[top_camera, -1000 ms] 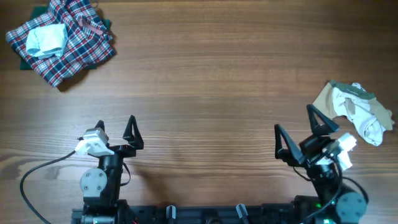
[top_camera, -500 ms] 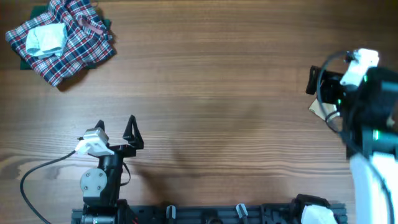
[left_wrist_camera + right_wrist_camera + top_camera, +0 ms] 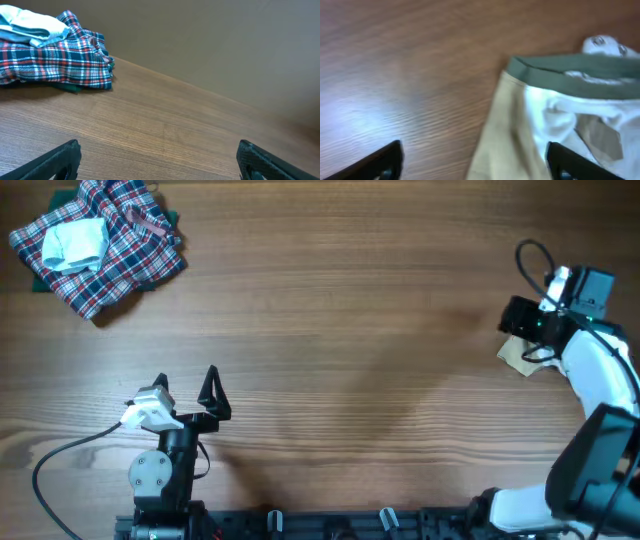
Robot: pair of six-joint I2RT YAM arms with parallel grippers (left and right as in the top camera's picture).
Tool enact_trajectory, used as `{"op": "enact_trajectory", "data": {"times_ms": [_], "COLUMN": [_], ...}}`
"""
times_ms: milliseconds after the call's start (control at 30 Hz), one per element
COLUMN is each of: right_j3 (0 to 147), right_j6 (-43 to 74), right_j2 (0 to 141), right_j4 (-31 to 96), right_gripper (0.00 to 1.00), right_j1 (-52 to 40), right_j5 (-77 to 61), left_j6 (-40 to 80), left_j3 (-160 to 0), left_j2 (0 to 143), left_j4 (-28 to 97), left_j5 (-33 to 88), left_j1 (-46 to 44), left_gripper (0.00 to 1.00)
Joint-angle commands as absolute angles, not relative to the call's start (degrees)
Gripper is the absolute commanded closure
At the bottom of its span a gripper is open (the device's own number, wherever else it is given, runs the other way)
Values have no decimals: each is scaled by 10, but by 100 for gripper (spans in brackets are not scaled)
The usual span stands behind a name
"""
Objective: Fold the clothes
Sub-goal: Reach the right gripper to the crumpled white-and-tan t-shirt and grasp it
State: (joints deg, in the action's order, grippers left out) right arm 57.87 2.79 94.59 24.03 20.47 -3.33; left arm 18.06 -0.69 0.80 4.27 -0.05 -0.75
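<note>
The small white and tan garment (image 3: 555, 115) with a green band lies crumpled at the table's right edge. In the overhead view only a tan corner of it (image 3: 517, 357) shows under my right arm. My right gripper (image 3: 475, 160) is open and hovers just above the garment's tan left edge; in the overhead view it (image 3: 522, 320) sits over the garment. My left gripper (image 3: 186, 392) is open and empty near the front left, over bare wood (image 3: 159, 160).
A red-blue-white plaid heap (image 3: 100, 245) with a pale blue-white folded piece (image 3: 75, 242) on it lies at the far left corner; it also shows in the left wrist view (image 3: 52, 60). A cable (image 3: 60, 455) curls by the left arm's base.
My right arm has swung from the front of the table out to the garment at the right edge and now covers most of it. The left arm has not moved.
</note>
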Motion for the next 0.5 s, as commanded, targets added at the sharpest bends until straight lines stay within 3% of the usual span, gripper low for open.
{"op": "enact_trajectory", "data": {"times_ms": [0,467], "right_j3": [586,586], "right_j6": [36,79], "right_j2": [975,1037], "right_j4": [238,242], "right_gripper": [17,20], "right_j1": [234,223], "right_j5": [-26,-12], "left_j6": [169,169], "left_j3": [-3,-3], "left_j2": [4,4], "left_j4": [43,43], "left_j5": [6,6], "left_j1": [-10,-10], "left_gripper": [0,0]}}
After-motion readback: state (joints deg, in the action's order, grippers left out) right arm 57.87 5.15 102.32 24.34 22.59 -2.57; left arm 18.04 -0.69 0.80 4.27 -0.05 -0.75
